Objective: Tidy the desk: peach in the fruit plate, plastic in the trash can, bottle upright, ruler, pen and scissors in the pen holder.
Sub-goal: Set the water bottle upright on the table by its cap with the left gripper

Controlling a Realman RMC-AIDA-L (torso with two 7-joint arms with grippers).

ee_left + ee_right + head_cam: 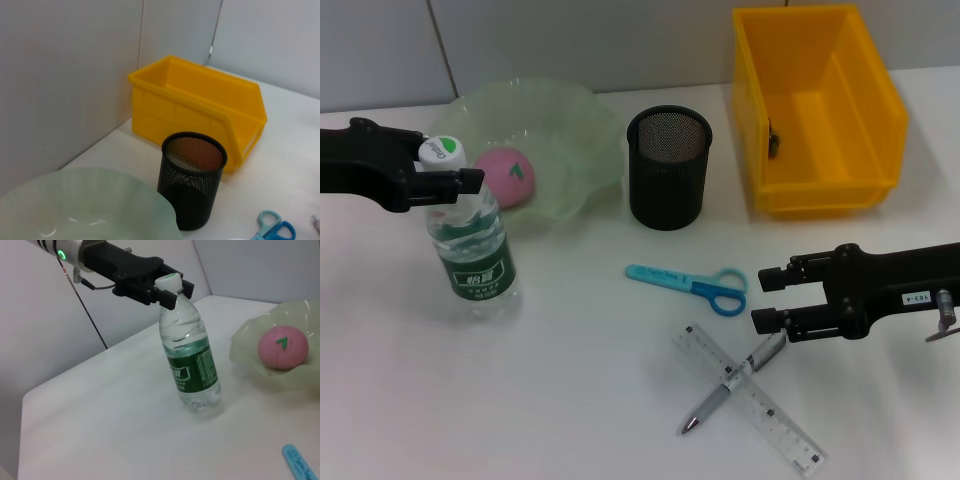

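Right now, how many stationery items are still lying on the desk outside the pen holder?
3: the blue scissors in front of the pen holder, and the pen lying crossed over the ruler nearer the right gripper. The holder looks empty.

counter (570, 360): white, flat, running back to a pale wall
bottle (470, 240): stands upright on the left side
fruit plate (585, 125): pale green, wavy rim, behind the bottle
pen holder (668, 170): black mesh cup, just right of the plate
trash can (880, 110): yellow bin at the back right
scissors (690, 284): blue, lying flat in front of the pen holder
ruler (770, 412): clear, lying diagonally near the front
pen (732, 385): lying across the ruler
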